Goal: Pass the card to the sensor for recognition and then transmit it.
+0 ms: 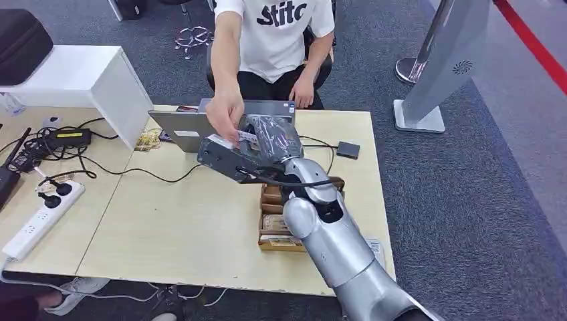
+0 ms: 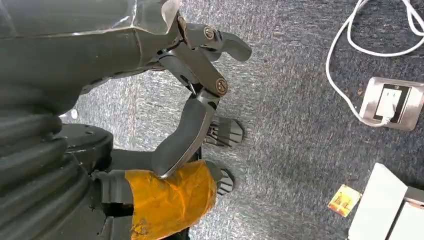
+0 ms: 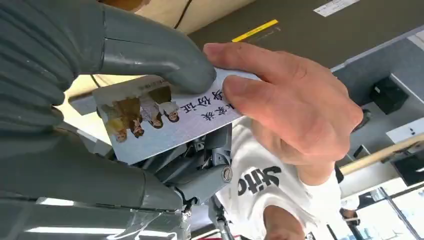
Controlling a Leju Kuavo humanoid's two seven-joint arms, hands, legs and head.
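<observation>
Now the right hand (image 1: pixel 231 157) pinches the card (image 3: pixel 165 120) above the table (image 1: pixel 167 227) while a person's hand (image 1: pixel 226 115) also grips it, the left hand (image 2: pixel 200 105) hangs with fingers apart, holding nothing, and a box (image 1: pixel 271 221) holds more cards.

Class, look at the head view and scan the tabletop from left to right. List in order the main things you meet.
White power strip → black power adapter → laptop → right hand holding the card → small black sensor pad.
</observation>
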